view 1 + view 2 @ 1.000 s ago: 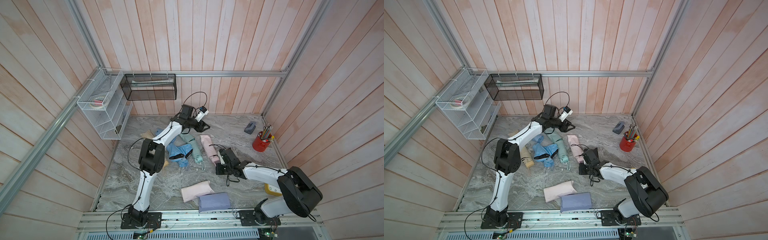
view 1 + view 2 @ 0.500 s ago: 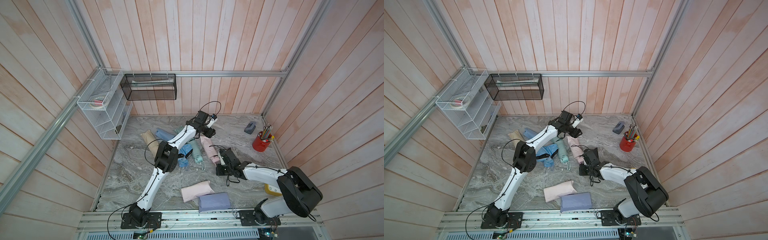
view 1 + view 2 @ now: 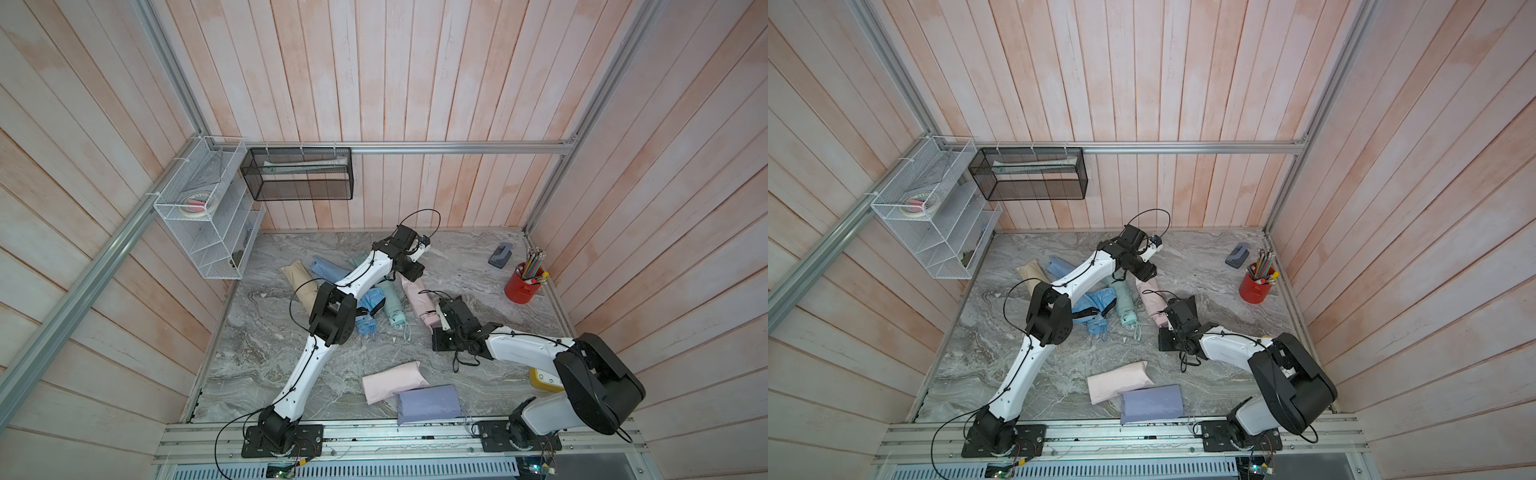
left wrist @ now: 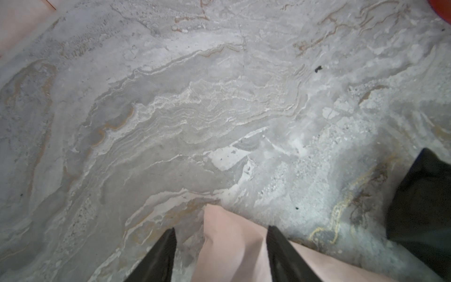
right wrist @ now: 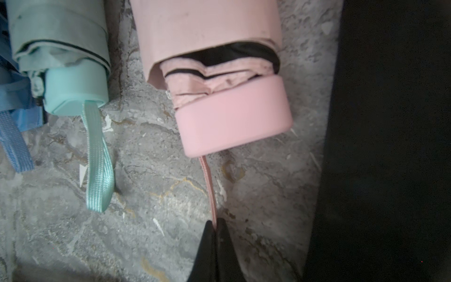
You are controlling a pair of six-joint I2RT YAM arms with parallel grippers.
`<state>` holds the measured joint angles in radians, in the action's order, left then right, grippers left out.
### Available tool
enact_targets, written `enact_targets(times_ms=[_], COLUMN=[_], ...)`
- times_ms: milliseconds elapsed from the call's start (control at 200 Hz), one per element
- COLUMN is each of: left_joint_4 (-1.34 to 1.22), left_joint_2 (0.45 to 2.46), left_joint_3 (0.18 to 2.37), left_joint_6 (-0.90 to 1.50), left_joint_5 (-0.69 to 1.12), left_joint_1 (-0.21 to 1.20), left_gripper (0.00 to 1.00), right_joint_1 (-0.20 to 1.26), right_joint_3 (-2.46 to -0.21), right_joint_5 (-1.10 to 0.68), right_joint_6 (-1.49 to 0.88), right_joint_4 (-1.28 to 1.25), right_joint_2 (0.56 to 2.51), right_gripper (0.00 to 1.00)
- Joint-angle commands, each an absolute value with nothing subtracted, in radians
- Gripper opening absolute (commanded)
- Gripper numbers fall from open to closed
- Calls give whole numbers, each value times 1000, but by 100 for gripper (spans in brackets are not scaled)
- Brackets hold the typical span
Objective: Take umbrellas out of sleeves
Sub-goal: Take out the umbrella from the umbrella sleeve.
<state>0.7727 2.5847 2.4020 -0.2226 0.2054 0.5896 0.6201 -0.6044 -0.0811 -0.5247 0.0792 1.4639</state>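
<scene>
We find the right gripper (image 5: 215, 228) closed tight on the pink wrist cord (image 5: 207, 185). The cord runs straight from the fingertips to the handle cap of the pink umbrella (image 5: 234, 117) directly ahead. We judge the cord is chosen because it stands clear of the pouch and is thin enough to pinch. The handle and a little pleated canopy show outside the mouth of the pink sleeve (image 5: 207, 31). The rest of the umbrella lies inside, so extraction is begun, not finished.

At the sleeve's opposite, closed end the left gripper (image 4: 220, 246) stands with its jaws apart, one on each side of the fabric corner. Bare marble tabletop (image 4: 219, 97) shows between one finger and the cloth, so no clamp is made. In our judgement it is placed there to pin the pouch, so that a pull on the cord slides the umbrella out rather than dragging both along.

To one side of the right gripper's line of pull lies the mint umbrella (image 5: 73, 85), with the mint cord (image 5: 97, 158) loose on the marble. To the other side is a black fabric item (image 5: 390, 122) — sleeve or umbrella, we cannot tell. Farther out, behind the right gripper toward the arm bases, a second pink pouch (image 3: 392, 380) and a lavender pouch (image 3: 428, 402) lie overlapping. Both are plump — we judge them unemptied.
</scene>
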Motion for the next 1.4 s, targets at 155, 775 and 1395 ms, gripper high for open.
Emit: enact_targets(times_ms=[155, 775, 1395], left_joint_4=[820, 754, 705], left_joint_2=[2615, 2551, 2525], left_joint_3=[2388, 2371, 2356], left_joint_6=[-228, -233, -237], left_joint_5=[259, 227, 148], left_joint_1=[585, 554, 522], left_gripper=[40, 0, 0], right_joint_1=[623, 623, 623], right_joint_3=[-592, -580, -564], right_joint_5=[-89, -83, -85], right_joint_6=[-537, -538, -547], right_joint_4=[91, 90, 95], right_joint_2=[1465, 1453, 1435], right_gripper=[0, 0, 0])
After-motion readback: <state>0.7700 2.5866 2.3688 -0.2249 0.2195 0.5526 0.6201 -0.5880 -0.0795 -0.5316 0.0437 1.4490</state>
